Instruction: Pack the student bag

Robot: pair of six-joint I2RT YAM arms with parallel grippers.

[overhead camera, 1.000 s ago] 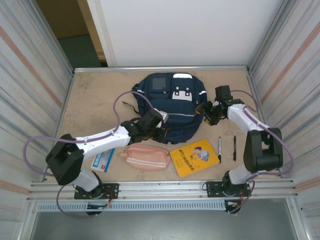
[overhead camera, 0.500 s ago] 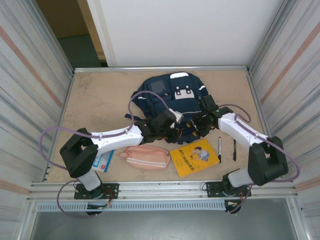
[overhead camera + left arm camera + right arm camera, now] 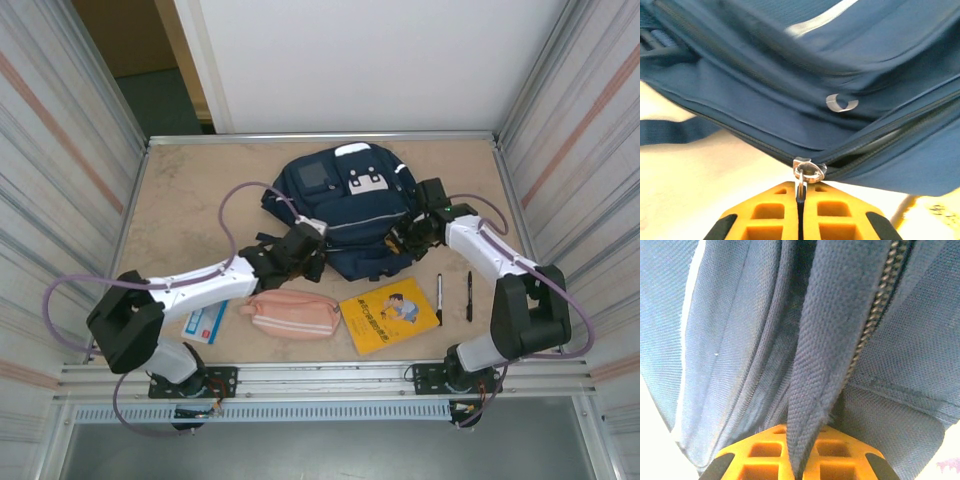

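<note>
The student bag [image 3: 345,205], navy with white patches, lies at the back middle of the table. My left gripper [image 3: 310,252] is at its near-left edge. In the left wrist view this gripper [image 3: 800,200] is shut on the metal zipper pull [image 3: 808,172], where the zipper of the bag [image 3: 790,100] gapes slightly to the right. My right gripper [image 3: 405,236] is at the bag's near-right side. In the right wrist view it [image 3: 801,465] is shut on a fold of dark fabric that runs up beside a zipper.
In front of the bag lie a pink pencil pouch [image 3: 292,313], a yellow book [image 3: 389,313], two pens [image 3: 438,297] [image 3: 468,295] and a blue-and-white card [image 3: 207,322]. Striped, pleated curtains [image 3: 60,200] close in both sides.
My right gripper has closed on a fold of the bag's fabric after reaching in at its near-right side. My left gripper swung right along the bag's near edge, then came back left, still shut.
</note>
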